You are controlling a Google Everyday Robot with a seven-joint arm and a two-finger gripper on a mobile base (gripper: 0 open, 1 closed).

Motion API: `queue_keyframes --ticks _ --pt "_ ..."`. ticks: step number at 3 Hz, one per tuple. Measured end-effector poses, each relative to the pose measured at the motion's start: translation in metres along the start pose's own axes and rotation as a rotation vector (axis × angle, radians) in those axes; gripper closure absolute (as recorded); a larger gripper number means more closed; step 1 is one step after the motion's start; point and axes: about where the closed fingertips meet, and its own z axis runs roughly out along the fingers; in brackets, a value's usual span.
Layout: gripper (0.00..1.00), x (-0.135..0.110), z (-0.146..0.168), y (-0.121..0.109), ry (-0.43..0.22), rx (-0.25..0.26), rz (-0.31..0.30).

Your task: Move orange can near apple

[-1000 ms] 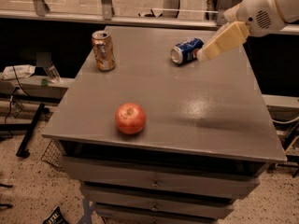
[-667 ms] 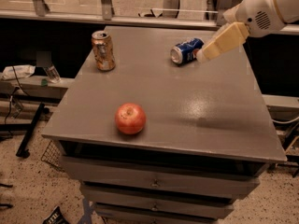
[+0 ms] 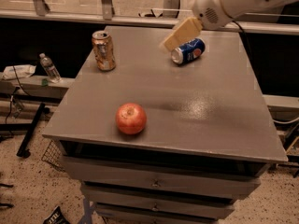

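The orange can (image 3: 103, 50) stands upright near the far left corner of the grey table (image 3: 187, 106). The red-orange apple (image 3: 131, 118) sits near the front left edge, well in front of the can. My gripper (image 3: 180, 34) hangs above the far middle of the table, just left of a blue can, on a white arm coming in from the upper right. It is well to the right of the orange can and holds nothing that I can see.
A blue can (image 3: 188, 51) lies on its side at the far middle of the table. Drawers sit below the table front. A plastic bottle (image 3: 49, 68) stands on a low ledge to the left. A railing runs behind.
My gripper and arm have moved left, from right of the blue can to above its left end. The cans and apple have not moved.
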Motion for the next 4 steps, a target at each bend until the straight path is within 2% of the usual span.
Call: queue_keyframes --ticks 1,2,3,4 --pt "0.0 -0.031 0.054 -0.002 0.036 -0.018 -0.062" --pt "0.0 -0.058 0.114 0.008 0.051 -0.1 -0.104" --pt "0.0 -0.065 0.152 0.021 0.06 -0.173 -0.107" --pt "0.0 -0.07 0.177 0.037 0.071 -0.228 -0.11"
